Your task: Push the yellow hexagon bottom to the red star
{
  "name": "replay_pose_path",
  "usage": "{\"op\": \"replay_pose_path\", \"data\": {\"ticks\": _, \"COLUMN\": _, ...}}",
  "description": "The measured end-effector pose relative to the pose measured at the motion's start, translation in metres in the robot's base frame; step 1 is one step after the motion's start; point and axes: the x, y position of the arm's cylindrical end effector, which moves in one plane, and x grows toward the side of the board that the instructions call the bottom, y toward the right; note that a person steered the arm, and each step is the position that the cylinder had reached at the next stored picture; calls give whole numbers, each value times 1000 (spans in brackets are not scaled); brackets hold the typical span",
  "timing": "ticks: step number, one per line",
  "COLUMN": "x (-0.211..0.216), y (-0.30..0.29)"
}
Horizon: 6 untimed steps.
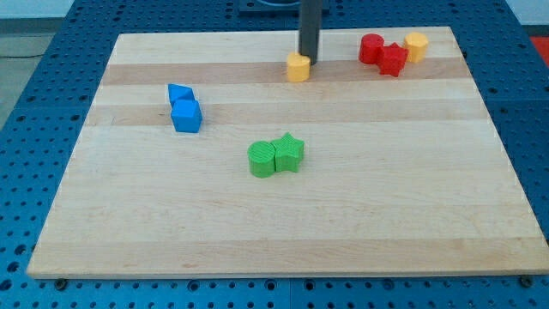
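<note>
My tip (309, 63) rests near the board's top edge, touching the right side of a small yellow block (297, 67) whose shape I cannot make out. A second yellow block (416, 45), which looks like the hexagon, stands at the top right. It touches the upper right of the red star (393, 61). A rounded red block (371, 47) sits against the star's upper left. The tip is well to the left of this cluster.
A blue triangle-like block (179, 93) and a blue cube (186, 117) touch at the left. A green round block (262, 160) and a green star (290, 153) touch in the middle. The wooden board's (429, 215) top edge lies close behind the tip.
</note>
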Motion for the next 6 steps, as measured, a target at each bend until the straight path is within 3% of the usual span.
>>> {"op": "replay_pose_path", "data": {"ticks": 1, "x": 15, "y": -24}}
{"op": "replay_pose_path", "data": {"ticks": 2, "x": -31, "y": -12}}
{"op": "replay_pose_path", "data": {"ticks": 4, "x": -89, "y": 168}}
{"op": "replay_pose_path", "data": {"ticks": 5, "x": -84, "y": 213}}
{"op": "replay_pose_path", "data": {"ticks": 6, "x": -58, "y": 208}}
